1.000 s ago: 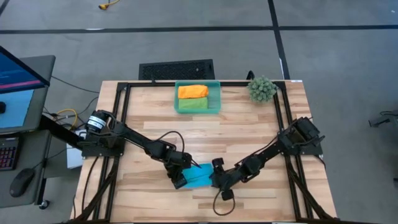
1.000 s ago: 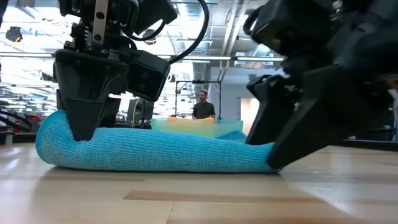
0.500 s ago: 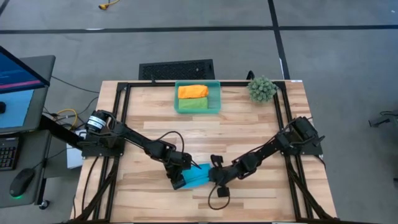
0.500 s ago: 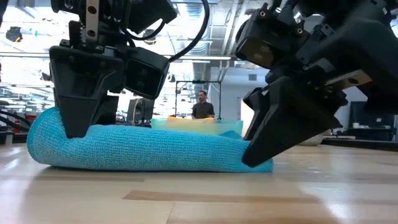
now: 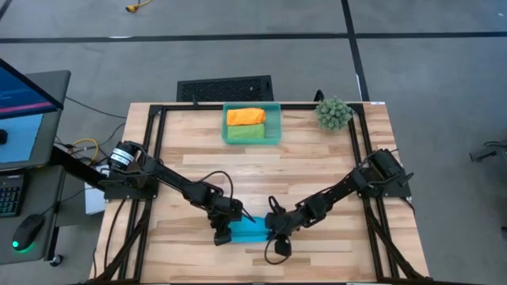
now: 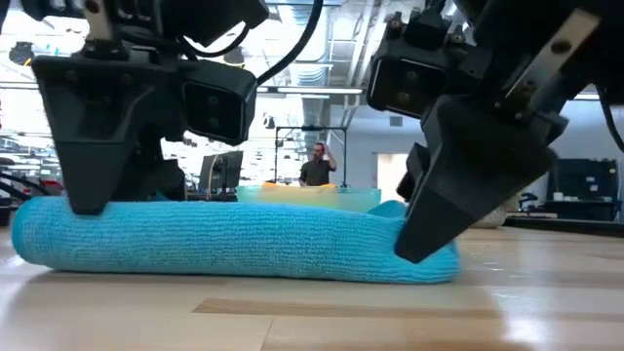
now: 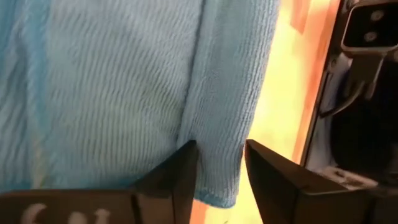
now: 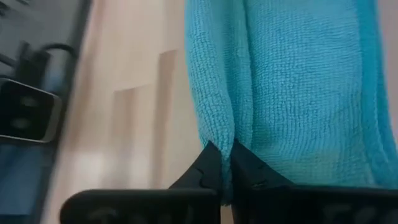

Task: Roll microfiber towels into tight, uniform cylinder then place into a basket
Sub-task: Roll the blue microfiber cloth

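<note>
Both hands flank the blue towel (image 5: 248,231): right hand (image 8: 225,163) pinches it, left hand (image 7: 219,163) probably loosened.

High view straight down; low view table-level, close; wrist views closest; all share blue towel (image 5: 247,230).

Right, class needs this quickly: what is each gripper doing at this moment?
Left gripper: open, its fingers either side of a fold of the blue towel.
Right gripper: shut on the blue towel's edge.
</note>
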### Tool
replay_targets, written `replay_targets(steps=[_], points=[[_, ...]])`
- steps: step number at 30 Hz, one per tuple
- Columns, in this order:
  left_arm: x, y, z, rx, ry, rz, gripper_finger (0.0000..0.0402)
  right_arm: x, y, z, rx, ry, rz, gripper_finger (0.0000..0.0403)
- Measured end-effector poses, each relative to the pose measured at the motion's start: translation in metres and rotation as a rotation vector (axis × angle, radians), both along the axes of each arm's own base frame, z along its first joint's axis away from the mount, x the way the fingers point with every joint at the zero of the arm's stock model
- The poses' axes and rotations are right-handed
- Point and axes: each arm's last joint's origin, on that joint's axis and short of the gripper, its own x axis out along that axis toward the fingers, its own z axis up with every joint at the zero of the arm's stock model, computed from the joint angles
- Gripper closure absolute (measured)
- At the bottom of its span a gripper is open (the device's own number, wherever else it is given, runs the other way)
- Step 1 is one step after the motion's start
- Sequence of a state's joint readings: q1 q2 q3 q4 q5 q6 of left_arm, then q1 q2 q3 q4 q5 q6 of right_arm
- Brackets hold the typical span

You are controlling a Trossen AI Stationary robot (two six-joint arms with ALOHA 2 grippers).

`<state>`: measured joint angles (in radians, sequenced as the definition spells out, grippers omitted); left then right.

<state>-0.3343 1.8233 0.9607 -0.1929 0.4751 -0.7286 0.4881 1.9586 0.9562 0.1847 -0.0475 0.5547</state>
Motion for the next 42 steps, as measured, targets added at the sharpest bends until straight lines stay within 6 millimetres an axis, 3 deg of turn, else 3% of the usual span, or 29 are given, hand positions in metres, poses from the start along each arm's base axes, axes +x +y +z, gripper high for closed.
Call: replay_targets(steps=[12, 20, 24, 29, 33, 38, 42], points=[[-0.010, -0.011, 0.001, 0.100, -0.076, -0.173, 0.0264, 0.002, 0.005, 0.003, 0.271, 0.108, -0.125, 0.0382], [-0.034, -0.022, 0.039, 0.345, -0.217, -0.196, 0.0264, 0.002, 0.008, 0.005, 0.359, 0.146, -0.155, 0.0388], [-0.047, -0.043, 0.049, 0.523, -0.368, -0.240, 0.0264, 0.003, 0.007, 0.003, 0.387, 0.168, -0.184, 0.0385], [-0.055, -0.081, 0.040, 0.658, -0.567, -0.385, 0.0264, 0.005, 0.005, 0.004, 0.399, 0.166, -0.196, 0.0388], [-0.057, -0.100, 0.027, 0.701, -0.645, -0.448, 0.0264, 0.005, 0.005, 0.004, 0.417, 0.180, -0.205, 0.0388], [-0.053, -0.100, 0.010, 0.773, -0.620, -0.442, 0.0264, 0.005, 0.005, 0.005, 0.424, 0.183, -0.196, 0.0387], [-0.047, -0.092, 0.009, 0.815, -0.604, -0.405, 0.0264, 0.004, 0.007, 0.005, 0.422, 0.185, -0.187, 0.0388]])
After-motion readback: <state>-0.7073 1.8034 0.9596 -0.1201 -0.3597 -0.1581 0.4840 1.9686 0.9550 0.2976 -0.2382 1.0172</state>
